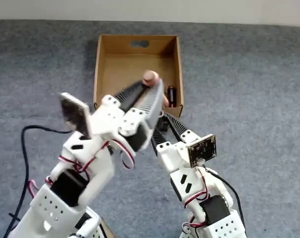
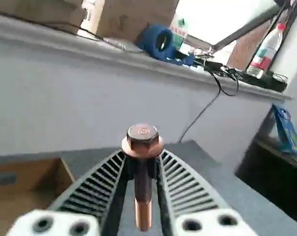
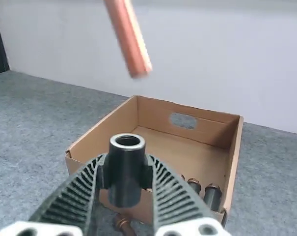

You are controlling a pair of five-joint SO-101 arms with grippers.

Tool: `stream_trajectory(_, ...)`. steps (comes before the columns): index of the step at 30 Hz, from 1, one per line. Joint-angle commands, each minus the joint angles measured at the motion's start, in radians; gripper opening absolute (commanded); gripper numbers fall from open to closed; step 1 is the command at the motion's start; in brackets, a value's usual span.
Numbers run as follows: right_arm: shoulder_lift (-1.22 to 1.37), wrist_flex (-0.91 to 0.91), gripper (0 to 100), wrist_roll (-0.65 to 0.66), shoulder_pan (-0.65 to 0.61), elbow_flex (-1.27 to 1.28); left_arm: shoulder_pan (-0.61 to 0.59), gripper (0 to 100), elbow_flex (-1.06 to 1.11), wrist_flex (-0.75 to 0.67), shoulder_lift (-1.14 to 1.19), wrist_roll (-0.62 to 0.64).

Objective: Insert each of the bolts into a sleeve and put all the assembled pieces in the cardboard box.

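Note:
My left gripper [image 1: 152, 85] is shut on a copper bolt [image 1: 150, 76], held high over the near right part of the cardboard box [image 1: 96, 64]. In the left wrist view the bolt [image 2: 142, 142] stands head up between the fingers [image 2: 101, 182] of that gripper [image 2: 143, 156], shaft hanging down. My right gripper [image 3: 126, 164] is shut on a black sleeve [image 3: 125, 169], upright with its bore facing up. The bolt's shaft [image 3: 128, 37] hangs tilted above the sleeve, apart from it. In the high view the right gripper [image 1: 163, 120] sits at the box's near right corner, partly under the left gripper.
Assembled pieces [image 3: 203, 191] lie in the box [image 3: 207, 129] by its right wall, one seen from above [image 1: 171, 95]. A loose copper bolt [image 3: 122, 225] lies on the grey table [image 1: 249, 74] below the sleeve. A black cable [image 1: 25, 148] runs at the left.

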Motion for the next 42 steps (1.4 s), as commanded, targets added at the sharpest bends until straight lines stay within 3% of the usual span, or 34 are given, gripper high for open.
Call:
stream_trajectory(1, -0.016, -0.007, 0.7, 0.008, -0.007, -0.008, 0.018, 1, -0.038, 0.005, 0.005, 0.005)
stream_trajectory(10, -0.019, -0.005, 0.7, 0.008, -0.007, -0.007, 0.005, 1, 0.087, 0.003, 0.002, -0.176)
stream_trajectory(22, -0.024, -0.004, 0.7, 0.008, -0.007, -0.007, 0.001, 1, 0.088, 0.005, 0.005, -0.180)
stream_trajectory(26, -0.024, -0.004, 0.7, 0.008, -0.007, -0.007, -0.001, 1, 0.087, 0.063, 0.004, -0.181)
stream_trajectory(31, -0.024, -0.004, 0.7, 0.008, -0.007, -0.007, -0.001, 1, 0.088, 0.120, 0.004, -0.265)
stream_trajectory(42, -0.024, -0.002, 0.7, 0.008, -0.007, -0.007, -0.001, 1, 0.173, 0.121, 0.002, -0.269)
